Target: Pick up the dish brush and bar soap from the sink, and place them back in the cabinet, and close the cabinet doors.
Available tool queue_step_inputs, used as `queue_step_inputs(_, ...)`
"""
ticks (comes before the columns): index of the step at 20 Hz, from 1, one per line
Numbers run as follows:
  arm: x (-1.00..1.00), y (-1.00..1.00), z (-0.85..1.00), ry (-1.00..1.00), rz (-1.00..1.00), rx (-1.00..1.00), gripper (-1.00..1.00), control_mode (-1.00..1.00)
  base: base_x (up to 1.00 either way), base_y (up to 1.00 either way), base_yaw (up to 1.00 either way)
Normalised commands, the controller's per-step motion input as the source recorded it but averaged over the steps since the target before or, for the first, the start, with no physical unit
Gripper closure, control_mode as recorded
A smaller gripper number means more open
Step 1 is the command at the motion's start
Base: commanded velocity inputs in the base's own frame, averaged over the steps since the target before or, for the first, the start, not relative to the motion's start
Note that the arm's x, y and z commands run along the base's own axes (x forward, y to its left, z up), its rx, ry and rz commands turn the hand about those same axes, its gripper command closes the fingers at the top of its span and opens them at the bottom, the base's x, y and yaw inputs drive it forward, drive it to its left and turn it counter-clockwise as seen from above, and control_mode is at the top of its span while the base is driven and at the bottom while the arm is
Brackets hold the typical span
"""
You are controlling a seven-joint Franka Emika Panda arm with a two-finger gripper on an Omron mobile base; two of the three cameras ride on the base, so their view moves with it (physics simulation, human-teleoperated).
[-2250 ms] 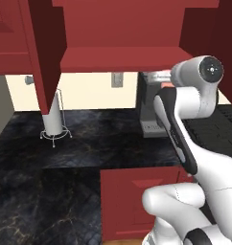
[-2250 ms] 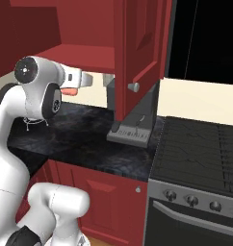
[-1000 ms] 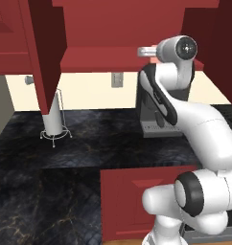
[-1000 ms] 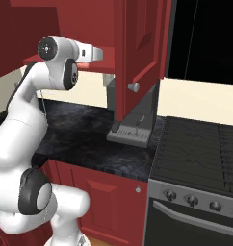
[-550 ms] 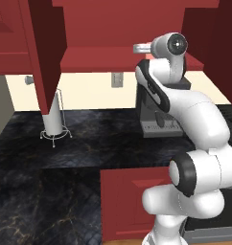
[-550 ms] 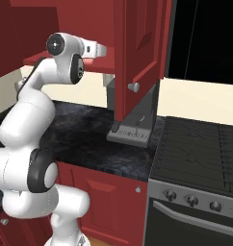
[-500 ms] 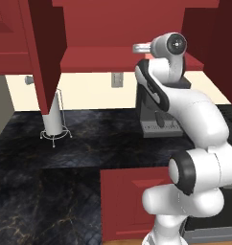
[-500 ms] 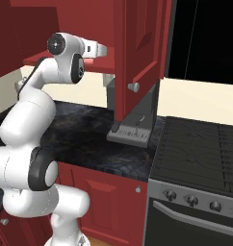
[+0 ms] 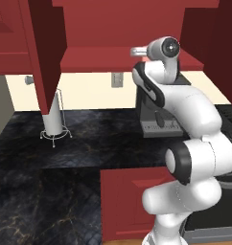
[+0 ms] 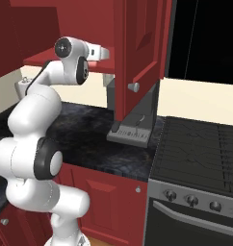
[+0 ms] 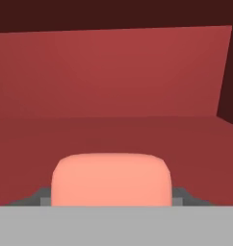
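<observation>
My gripper (image 11: 111, 201) is shut on the bar soap (image 11: 111, 177), a salmon-orange rounded block with a grey fingertip (image 11: 40, 197) at each side. It hangs just above the red shelf (image 11: 113, 134) inside the cabinet (image 9: 103, 28). From the base, the raised arm reaches level with the shelf (image 9: 96, 60), and the gripper (image 9: 133, 51) (image 10: 106, 53) sits at its front edge. Both cabinet doors (image 9: 43, 48) (image 10: 142, 48) stand open. The dish brush and the sink are out of view.
A grey appliance (image 9: 154, 117) (image 10: 135, 122) stands on the black marble counter (image 9: 94, 139) under the cabinet. A white paper-towel holder (image 9: 53, 119) is at the left. A black stove (image 10: 200, 149) lies to the right. The right door's knob (image 10: 133, 87) juts out near the arm.
The hand has risen and pushed a little further toward the cabinet shelf, carrying the soap. The doors and the base have stayed put.
</observation>
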Motion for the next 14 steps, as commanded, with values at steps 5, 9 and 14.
queue_step_inputs(5,0.32,0.0,-0.21,0.0,0.0,0.0,1.0,-1.0,0.0,0.0,0.0)
queue_step_inputs(9,0.36,0.0,-0.06,0.0,0.0,0.0,1.0,-1.0,0.0,0.0,0.0)
queue_step_inputs(14,0.36,0.0,-0.02,0.0,0.0,0.0,1.0,-1.0,0.0,0.0,0.0)
